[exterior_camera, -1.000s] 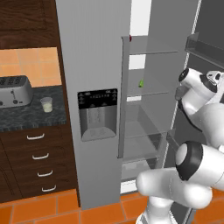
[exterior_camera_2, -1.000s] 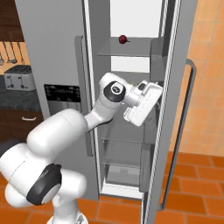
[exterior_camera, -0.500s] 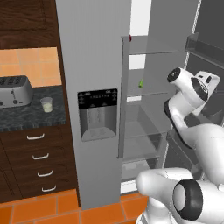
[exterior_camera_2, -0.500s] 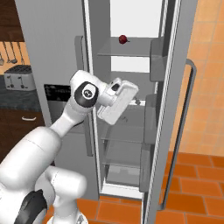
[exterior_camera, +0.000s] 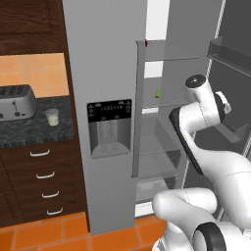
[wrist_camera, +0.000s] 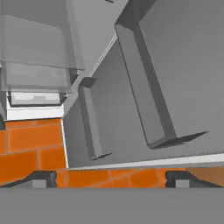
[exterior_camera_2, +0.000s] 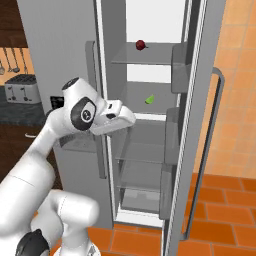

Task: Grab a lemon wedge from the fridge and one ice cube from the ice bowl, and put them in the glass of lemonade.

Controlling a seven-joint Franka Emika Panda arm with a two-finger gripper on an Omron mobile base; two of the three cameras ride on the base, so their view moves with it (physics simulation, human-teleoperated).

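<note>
White is the arm that we see nearest, bent in front of the open fridge (exterior_camera_2: pixel 60 45), with the hand (exterior_camera_2: pixel 118 116) just at the door opening. In the hand view the two finger tips (wrist_camera: pixel 39 179) stand wide apart at the bottom edge with nothing between them, so the gripper is spread and empty. That camera looks down along the inner side of the open door (wrist_camera: pixel 183 65), at its two bins (wrist_camera: pixel 144 87), with the orange floor (wrist_camera: pixel 30 144) at 7 o'clock.

Further in, the lemon wedge (exterior_camera_2: pixel 149 99) lies on the middle shelf (exterior_camera_2: pixel 145 107); from the hand it is at about 2 o'clock in the right base view, and well apart. In the left base view it is a small green spot (exterior_camera: pixel 158 93) at 10 o'clock from the wrist. On the top shelf sits a small dark red fruit (exterior_camera_2: pixel 141 45), which is not ours.

Far to the left, the glass of lemonade (exterior_camera: pixel 52 116) stands on the dark counter (exterior_camera: pixel 29 130) beside the toaster (exterior_camera: pixel 14 102). We cannot find the ice bowl in these pictures.

We judge these risks. The hand is pointing down and away from the wedge, so when it turns in, the wrist may strike the shelf edge or the door bins. The wedge is tiny and pointed; the fingers can push it deeper or flick it off the shelf. A wrong aim could also take the red fruit.
</note>
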